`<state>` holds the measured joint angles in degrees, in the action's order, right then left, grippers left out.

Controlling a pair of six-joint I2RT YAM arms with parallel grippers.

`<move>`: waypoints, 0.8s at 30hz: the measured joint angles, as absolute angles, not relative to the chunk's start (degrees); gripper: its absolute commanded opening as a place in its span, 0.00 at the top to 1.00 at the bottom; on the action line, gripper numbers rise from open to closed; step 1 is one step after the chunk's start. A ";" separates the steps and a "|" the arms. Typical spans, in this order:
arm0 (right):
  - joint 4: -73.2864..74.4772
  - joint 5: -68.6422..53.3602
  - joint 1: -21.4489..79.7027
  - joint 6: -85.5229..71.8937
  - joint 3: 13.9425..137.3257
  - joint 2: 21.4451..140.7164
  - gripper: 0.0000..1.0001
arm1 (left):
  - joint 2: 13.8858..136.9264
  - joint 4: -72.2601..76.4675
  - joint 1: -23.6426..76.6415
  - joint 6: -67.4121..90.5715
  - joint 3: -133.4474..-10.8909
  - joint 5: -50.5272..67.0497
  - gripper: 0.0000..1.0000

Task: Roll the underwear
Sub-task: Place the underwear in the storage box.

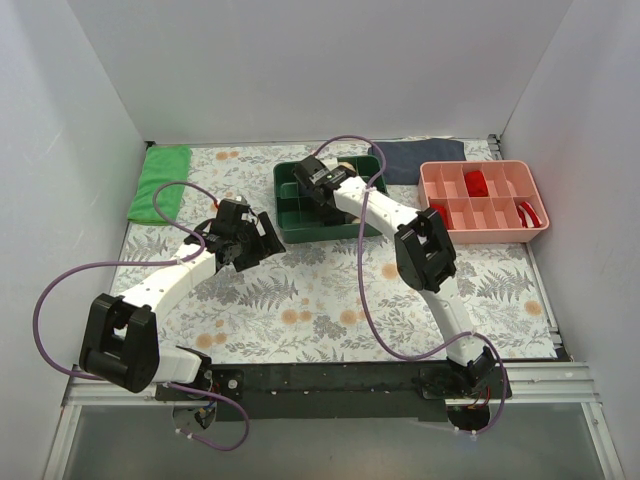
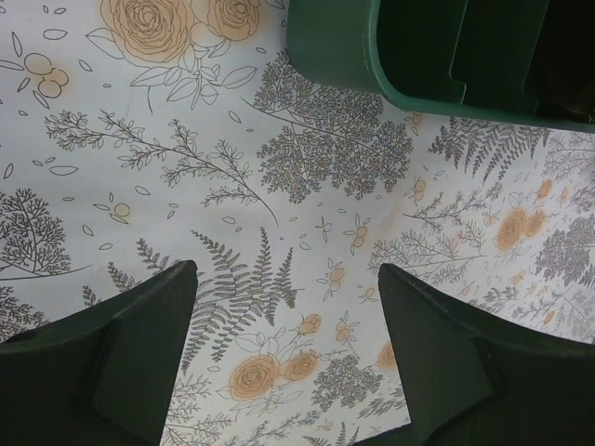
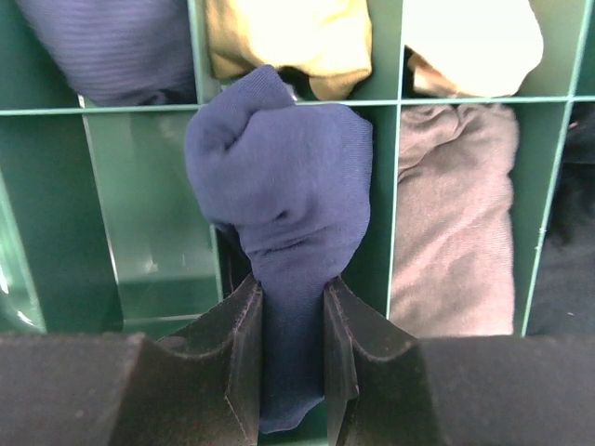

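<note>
The underwear (image 3: 279, 177) is a bunched navy blue roll, and my right gripper (image 3: 290, 288) is shut on its lower end. It hangs over a middle compartment of the green divided bin (image 3: 149, 242), just above the dividers. From the top view my right gripper (image 1: 315, 178) is inside the green bin (image 1: 290, 232), hiding the underwear there. My left gripper (image 1: 262, 238) hovers over the floral table just left of the bin. Its jaws are open with nothing between them (image 2: 288, 279), and the bin's corner (image 2: 335, 46) is ahead of it.
Neighbouring compartments hold a tan roll (image 3: 288, 37), a cream roll (image 3: 469, 42), a mauve-grey garment (image 3: 456, 214) and another navy piece (image 3: 112, 46). A pink divided tray (image 1: 485, 232) stands at right, a dark folded cloth (image 1: 415, 160) behind it, a green cloth (image 1: 160, 182) at far left.
</note>
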<state>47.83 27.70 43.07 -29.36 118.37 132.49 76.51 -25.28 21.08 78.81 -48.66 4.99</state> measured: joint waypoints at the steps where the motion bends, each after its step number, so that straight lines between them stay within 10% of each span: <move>1: 47.97 26.89 42.83 -29.54 118.28 132.60 0.99 | 76.51 -25.26 21.08 78.78 -48.60 5.02 0.21; 14: 47.97 20.34 40.10 -29.58 118.52 135.22 0.92 | 76.51 -25.28 21.06 78.78 -48.05 5.41 0.21; 17: 46.17 19.75 40.07 -29.02 116.71 134.17 0.80 | 76.51 -25.26 21.04 78.78 -48.05 5.41 0.22; 18: 46.11 19.40 40.03 -28.69 116.57 134.02 0.59 | 76.51 -25.26 21.04 78.78 -48.05 5.41 0.21; 24: 45.95 18.94 39.81 -27.83 117.40 132.33 0.39 | 76.51 -25.28 20.86 78.74 -48.05 5.41 0.21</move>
<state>45.95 18.94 39.81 -27.83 117.40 132.33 76.51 -25.28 20.86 78.74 -48.05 5.41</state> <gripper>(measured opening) 0.540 0.785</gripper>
